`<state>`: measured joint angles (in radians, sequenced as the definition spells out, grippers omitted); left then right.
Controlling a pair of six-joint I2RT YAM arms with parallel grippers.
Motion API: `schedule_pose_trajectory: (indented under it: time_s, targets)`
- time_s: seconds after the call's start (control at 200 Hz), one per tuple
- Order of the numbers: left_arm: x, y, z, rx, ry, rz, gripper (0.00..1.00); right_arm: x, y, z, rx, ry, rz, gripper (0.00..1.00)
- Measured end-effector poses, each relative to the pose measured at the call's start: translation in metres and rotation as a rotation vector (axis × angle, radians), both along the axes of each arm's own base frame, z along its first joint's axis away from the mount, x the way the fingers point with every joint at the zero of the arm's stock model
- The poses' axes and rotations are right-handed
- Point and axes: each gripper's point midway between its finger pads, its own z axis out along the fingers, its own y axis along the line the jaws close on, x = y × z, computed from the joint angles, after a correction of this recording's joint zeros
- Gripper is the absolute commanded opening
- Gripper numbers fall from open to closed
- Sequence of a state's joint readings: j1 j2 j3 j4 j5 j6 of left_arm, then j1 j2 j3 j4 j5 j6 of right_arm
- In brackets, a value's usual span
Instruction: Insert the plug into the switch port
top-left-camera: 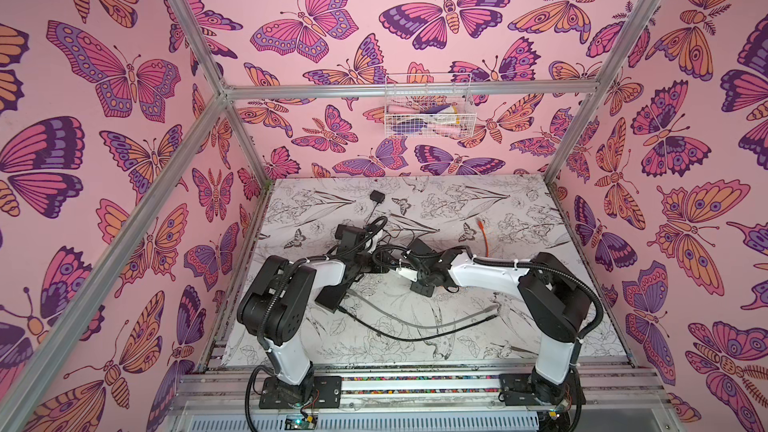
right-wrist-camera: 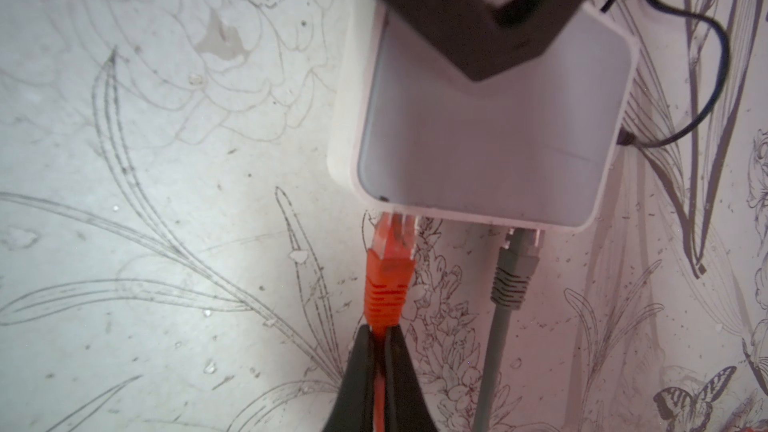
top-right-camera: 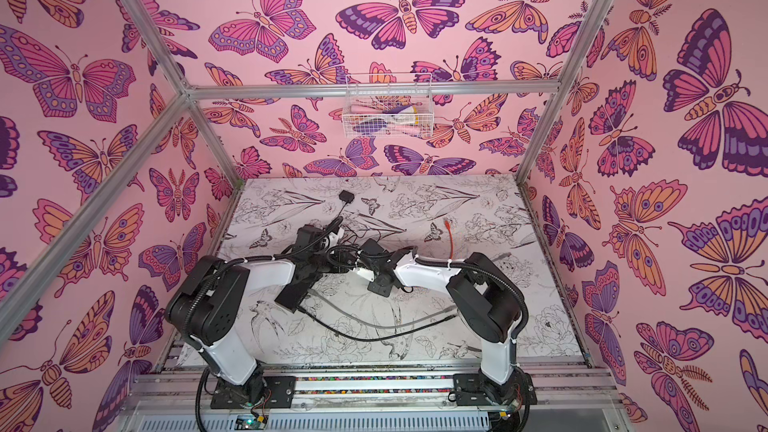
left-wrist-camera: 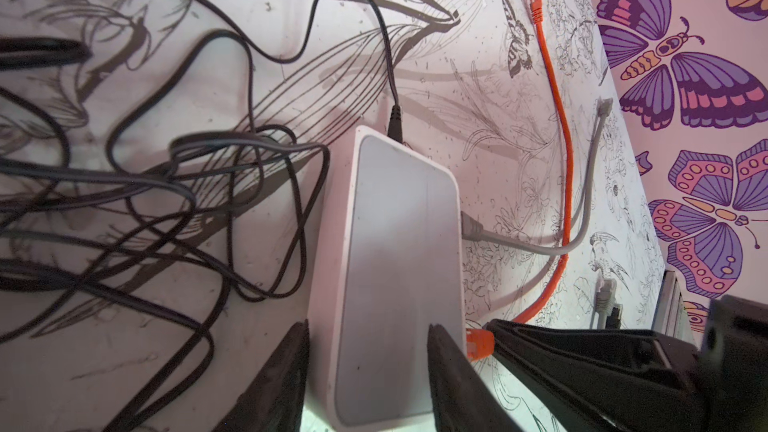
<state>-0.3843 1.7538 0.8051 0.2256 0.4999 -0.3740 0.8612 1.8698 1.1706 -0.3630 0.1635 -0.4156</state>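
Plug [right-wrist-camera: 388, 272] points lengthwise at switch [right-wrist-camera: 478, 139] (right gripper [right-wrist-camera: 376, 351] pinches cable [left-wrist-camera: 562, 126]).

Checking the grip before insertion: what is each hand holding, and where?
The right hand pinches the orange cable just behind its plug boot. The left hand straddles one end of the white switch; whether it clamps cannot be told.

I see a white wire basket [top-left-camera: 429, 105] hanging on the back wall, upper middle of a top view, with pink and purple items inside. A small black adapter [top-left-camera: 376, 196] lies near the far edge of the flower-printed table cover [top-left-camera: 436, 201]. The left wrist view shows tangled black cords [left-wrist-camera: 232, 144] and a grey cable [left-wrist-camera: 540, 248]. Butterfly wallpaper [top-left-camera: 124, 76] covers the walls.
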Motion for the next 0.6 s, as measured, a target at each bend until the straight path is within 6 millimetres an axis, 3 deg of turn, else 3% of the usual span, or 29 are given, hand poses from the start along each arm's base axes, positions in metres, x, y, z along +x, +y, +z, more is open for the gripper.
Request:
schedule_pose_trajectory:
  time_s: [0.225,0.596]
  targets:
    - [-0.007,-0.002,-0.014,0.021,0.017,-0.009,0.46,-0.004,-0.001,-0.002,-0.004,0.023,0.001,0.00]
    - [-0.002,-0.006,-0.015,0.024,-0.029,-0.032,0.43,-0.008,-0.001,-0.011,-0.016,0.058,0.006,0.00]
